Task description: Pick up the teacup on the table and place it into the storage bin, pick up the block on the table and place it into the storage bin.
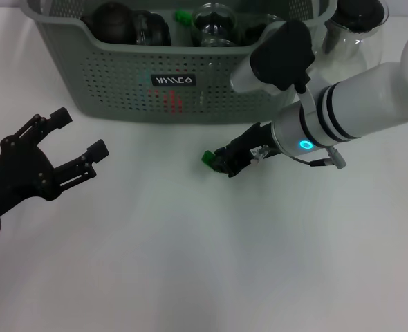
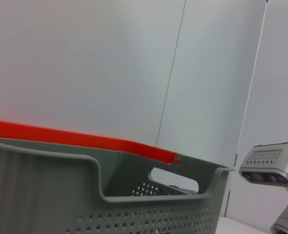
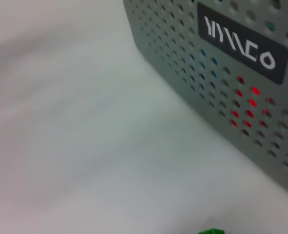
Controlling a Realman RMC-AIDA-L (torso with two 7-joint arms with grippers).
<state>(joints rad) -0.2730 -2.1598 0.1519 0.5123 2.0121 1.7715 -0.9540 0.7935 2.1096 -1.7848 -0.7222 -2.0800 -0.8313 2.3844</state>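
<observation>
Fingertips on my right gripper (image 1: 218, 162) sit low over the table (image 1: 190, 263), and a small green block (image 1: 208, 158) shows right at their tips. From the head view I read the fingers as still closing around that block, though the dark parts crowd together there and the contact itself is hard to make out. In the right wrist view a sliver of the same green block (image 3: 211, 231) pokes in at the frame edge, with bare table beyond it.

Just past those fingertips, farther from me, stands the storage bin (image 1: 121, 83), its perforated front wall facing the gripper. Its black label (image 1: 173, 80) with white lettering is on that wall, a little beyond the block; in the right wrist view the label (image 3: 241, 44) and a red glow through the holes beneath it come up close. Inside the bin I can see dark teaware, a glass cup and another green piece (image 1: 183, 15). A clear glass pitcher (image 1: 353, 31) with a black lid stands outside the bin, behind my right arm.

My left gripper (image 1: 79, 142) is well off to the side of the block, above the table in front of the bin, its fingers spread wide and holding nothing. The left wrist view shows the bin's rim and handle cut-out (image 2: 173, 179).
</observation>
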